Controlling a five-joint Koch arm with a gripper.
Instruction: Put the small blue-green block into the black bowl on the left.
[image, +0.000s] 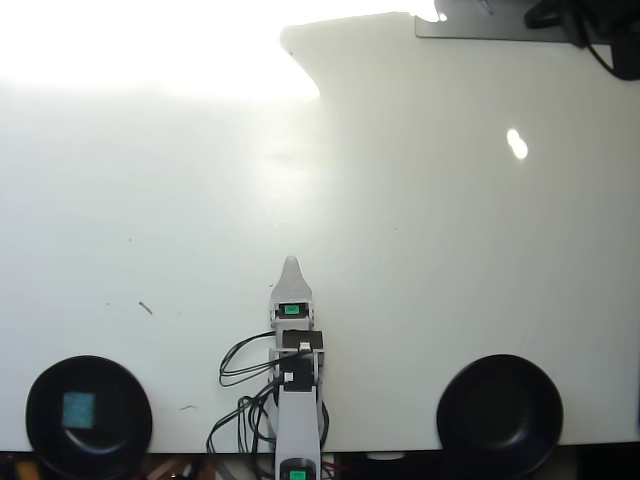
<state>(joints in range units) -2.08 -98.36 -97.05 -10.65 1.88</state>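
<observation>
In the overhead view the block (79, 409) lies inside the left bowl (40, 440), well apart from the gripper (291, 262), near centre; only one pointed tip shows, so its opening can't be told; a second bowl (500, 415) sits right.

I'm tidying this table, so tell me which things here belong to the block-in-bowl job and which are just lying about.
Part of the job:
small blue-green block, lying inside the bowl
black bowl at the overhead view's lower left
gripper, holding nothing

Just lying about:
second black bowl at lower right, looks empty
dark gear at top right edge
</observation>
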